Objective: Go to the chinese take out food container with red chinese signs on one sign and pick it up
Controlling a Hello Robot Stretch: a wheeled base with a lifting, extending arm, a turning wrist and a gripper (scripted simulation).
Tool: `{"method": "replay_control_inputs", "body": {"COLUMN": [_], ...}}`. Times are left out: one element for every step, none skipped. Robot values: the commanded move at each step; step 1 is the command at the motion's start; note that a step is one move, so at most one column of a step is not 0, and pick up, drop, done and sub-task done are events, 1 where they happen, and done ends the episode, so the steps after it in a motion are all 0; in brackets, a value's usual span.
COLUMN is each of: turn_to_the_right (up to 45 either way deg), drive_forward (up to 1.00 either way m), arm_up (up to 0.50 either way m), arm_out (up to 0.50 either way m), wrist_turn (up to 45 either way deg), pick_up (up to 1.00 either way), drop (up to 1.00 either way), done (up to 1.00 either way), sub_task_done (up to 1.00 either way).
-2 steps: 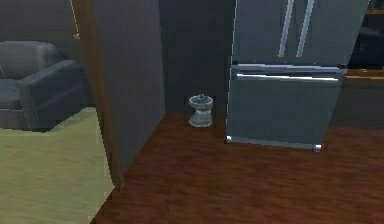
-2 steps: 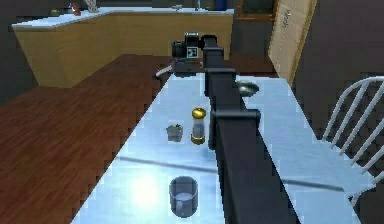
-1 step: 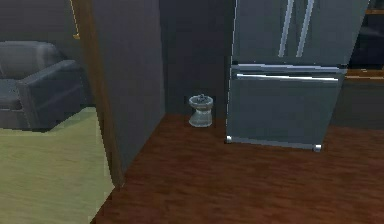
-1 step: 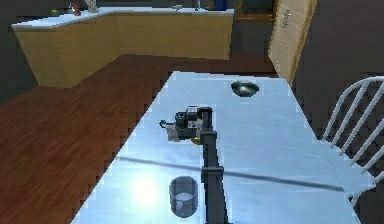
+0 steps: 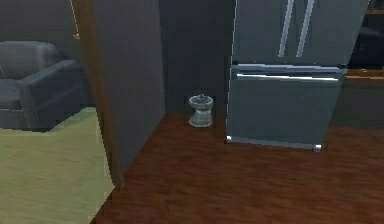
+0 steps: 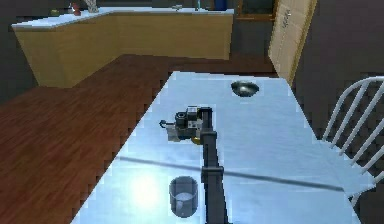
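In the arm side view the dark arm bar point(image 6: 212, 165) rises over a pale blue table point(image 6: 270, 140). At the bar's far end sits my gripper point(image 6: 172, 125), above the tabletop left of the table's middle. Its far end is too small to make out, so I cannot tell whether it holds anything. A dark round bowl point(image 6: 244, 88) lies near the table's far end. A grey cup-like thing point(image 6: 183, 195) stands on the table by the bar, near the bottom edge.
A white chair point(image 6: 355, 120) stands at the table's right side. A tan kitchen counter point(image 6: 120, 40) with small items runs along the back. In the forward view: a steel fridge point(image 5: 285, 70), a small bin point(image 5: 201, 111), a grey partition wall point(image 5: 125, 80), a sofa point(image 5: 40, 85) and a pale rug point(image 5: 45, 165).
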Motion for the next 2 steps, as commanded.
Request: {"method": "replay_control_inputs", "body": {"turn_to_the_right": [0.0,0.0], "drive_forward": [0.0,0.0], "arm_up": [0.1,0.0], "arm_out": [0.0,0.0], "wrist_turn": [0.0,0.0], "pick_up": [0.0,0.0], "drop": [0.0,0.0], "done": [0.0,1.0], "sub_task_done": [0.0,0.0]}}
